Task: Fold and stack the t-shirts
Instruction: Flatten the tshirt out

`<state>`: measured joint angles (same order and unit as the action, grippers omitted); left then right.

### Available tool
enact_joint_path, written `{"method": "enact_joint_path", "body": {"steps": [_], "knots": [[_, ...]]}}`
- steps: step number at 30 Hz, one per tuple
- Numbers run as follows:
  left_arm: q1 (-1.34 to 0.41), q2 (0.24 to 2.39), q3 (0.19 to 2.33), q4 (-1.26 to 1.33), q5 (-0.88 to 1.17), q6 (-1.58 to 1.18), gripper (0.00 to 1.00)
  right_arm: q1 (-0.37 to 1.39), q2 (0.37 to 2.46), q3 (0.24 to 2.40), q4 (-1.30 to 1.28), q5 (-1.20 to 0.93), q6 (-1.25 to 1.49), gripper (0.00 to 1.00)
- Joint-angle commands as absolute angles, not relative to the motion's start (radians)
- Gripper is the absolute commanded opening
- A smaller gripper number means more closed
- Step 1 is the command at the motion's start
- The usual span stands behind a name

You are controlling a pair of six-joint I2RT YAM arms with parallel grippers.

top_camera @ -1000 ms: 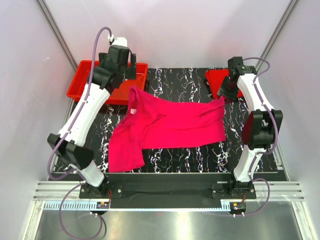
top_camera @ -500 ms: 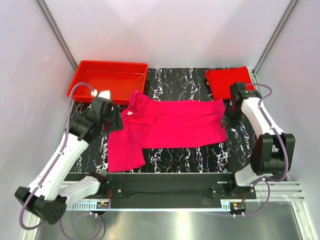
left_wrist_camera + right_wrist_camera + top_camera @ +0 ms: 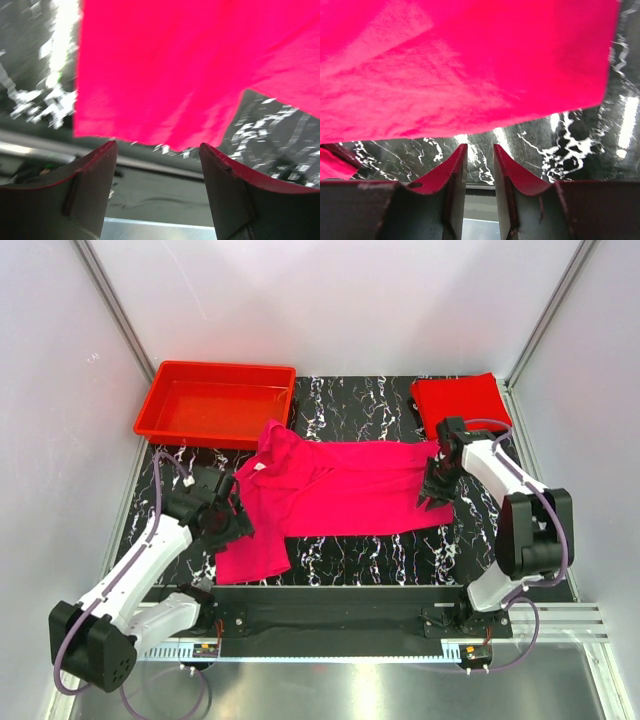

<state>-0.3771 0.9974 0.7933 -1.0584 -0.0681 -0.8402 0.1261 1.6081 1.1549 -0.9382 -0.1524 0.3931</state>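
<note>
The magenta t-shirt (image 3: 165,65) runs blurred off the left wrist view.

The spread shirt (image 3: 350,490) is plain magenta-pink, with no print; the folded shirt (image 3: 460,400) is pure red, and the glossy tray (image 3: 215,410) is the same bright red. The worktop (image 3: 340,400) is black, streaked with white marble veining. The arms (image 3: 138,562) are white with black joints. The walls (image 3: 350,300) are pale lilac-white.

magenta t-shirt (image 3: 350,485) spread rumpled, red t-shirt (image 3: 460,400) folded
</note>
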Motion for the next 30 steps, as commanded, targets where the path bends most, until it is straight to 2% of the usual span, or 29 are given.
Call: {"method": "enact_joint_path", "body": {"steps": [1,10,16,19,25,28,30], "knots": [[-0.373,1.025,0.798,-0.856,-0.006,-0.856,0.71,0.178,1.657,1.169,-0.890,-0.189,0.396,0.34],[-0.322,1.356,0.851,-0.733,-0.006,-0.885,0.79,0.317,1.827,1.256,-0.836,-0.147,0.390,0.34],[-0.192,1.416,0.824,-0.716,-0.022,-0.882,0.82,0.411,1.960,1.394,-0.835,-0.123,0.402,0.35],[-0.121,1.442,0.813,-0.710,-0.006,-0.844,0.83,0.463,2.086,1.523,-0.830,-0.167,0.414,0.35],[-0.103,1.442,0.864,-0.745,-0.037,-0.775,0.84,0.560,2.316,1.951,-0.939,-0.219,0.407,0.39],[-0.127,1.404,0.905,-0.749,-0.043,-0.697,0.83,0.548,2.304,2.051,-1.009,-0.181,0.400,0.44],[-0.172,1.376,0.933,-0.755,-0.083,-0.632,0.83,0.529,2.188,1.961,-1.002,-0.134,0.387,0.50]]}}
